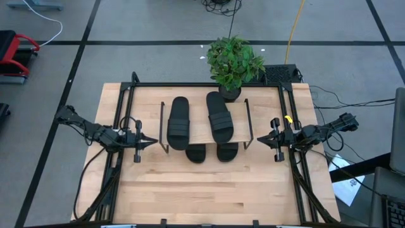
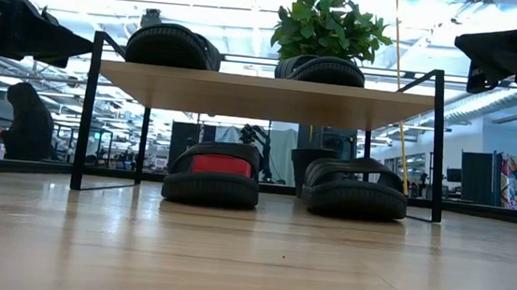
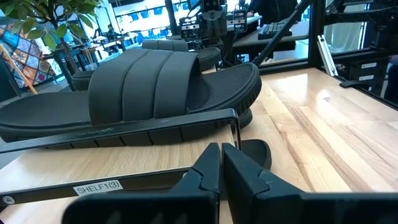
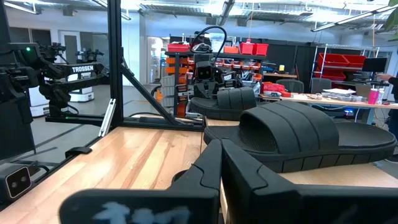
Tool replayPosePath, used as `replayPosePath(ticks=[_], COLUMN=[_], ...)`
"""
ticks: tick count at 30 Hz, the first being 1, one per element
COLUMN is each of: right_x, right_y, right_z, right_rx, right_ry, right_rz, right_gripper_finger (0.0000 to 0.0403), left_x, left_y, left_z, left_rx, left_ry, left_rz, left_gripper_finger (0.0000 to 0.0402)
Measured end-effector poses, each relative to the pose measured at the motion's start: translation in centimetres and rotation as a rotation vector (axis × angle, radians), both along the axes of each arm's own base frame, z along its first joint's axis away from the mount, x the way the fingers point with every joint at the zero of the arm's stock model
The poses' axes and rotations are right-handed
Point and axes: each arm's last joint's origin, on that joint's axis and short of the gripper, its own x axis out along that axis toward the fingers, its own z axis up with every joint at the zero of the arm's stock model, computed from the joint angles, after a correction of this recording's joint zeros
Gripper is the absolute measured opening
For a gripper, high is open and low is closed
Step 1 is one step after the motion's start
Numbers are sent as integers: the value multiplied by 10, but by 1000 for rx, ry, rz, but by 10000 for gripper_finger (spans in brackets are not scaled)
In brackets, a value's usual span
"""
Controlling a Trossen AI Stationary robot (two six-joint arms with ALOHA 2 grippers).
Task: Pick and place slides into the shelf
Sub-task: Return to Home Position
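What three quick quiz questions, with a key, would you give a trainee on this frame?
1. How many of the four black ribbed-strap slides lie on top of the light wooden wire-legged shelf?
2. True or false: the left gripper holds a slide.
3. The potted green plant stands: A) under the shelf; B) behind the shelf; C) on the floor.

Key: 1) two, with the other two beneath; 2) false, it is shut and empty; 3) B.
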Motion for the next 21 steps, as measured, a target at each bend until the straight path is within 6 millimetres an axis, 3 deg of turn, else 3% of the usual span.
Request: replayPosePath(ticks=[7, 21], right_x=[0, 0], right_y=[0, 0], right_z=[0, 0], right_rx=[0, 0], right_ry=[0, 0], right_rz=[0, 0], right_gripper_finger=[0, 0], left_x=[0, 0], left_y=[0, 0], left_z=[0, 0], left_rx=[0, 0], left_ry=[0, 0], left_rz=[-1, 0], left_gripper_finger=[1, 14])
